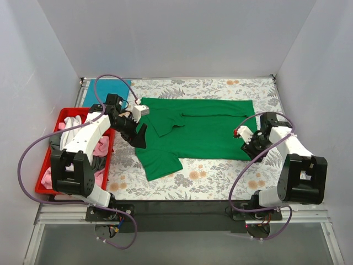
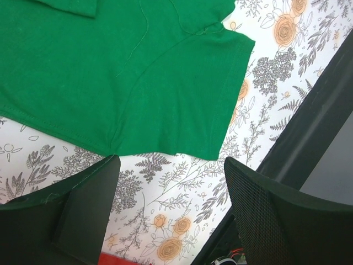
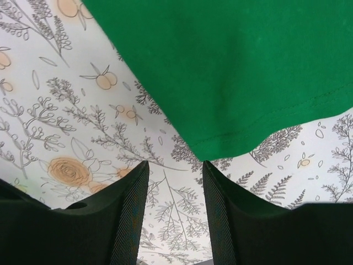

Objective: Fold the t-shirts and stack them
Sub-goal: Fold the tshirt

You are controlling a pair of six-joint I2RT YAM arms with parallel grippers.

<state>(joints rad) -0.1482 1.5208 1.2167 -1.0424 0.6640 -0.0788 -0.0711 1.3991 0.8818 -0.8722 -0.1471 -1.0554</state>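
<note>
The flower-patterned counter [image 1: 220, 179] carries the green t-shirt [image 1: 204, 130], which lies spread flat across the middle with one sleeve angled to the near edge. Left of the green t-shirt I see the red tray [image 1: 43, 187] holding bunched pink and white t-shirts [image 1: 101, 147]. Beyond the green t-shirt's far left corner lies the teal-blue t-shirt [image 1: 105, 91]. My left hand [image 2: 172, 160] is at the green t-shirt's near left sleeve, released wide and gripping nothing. My right hand [image 3: 175, 163] sits just short of the near right hem corner, fingers parted and empty.
</note>
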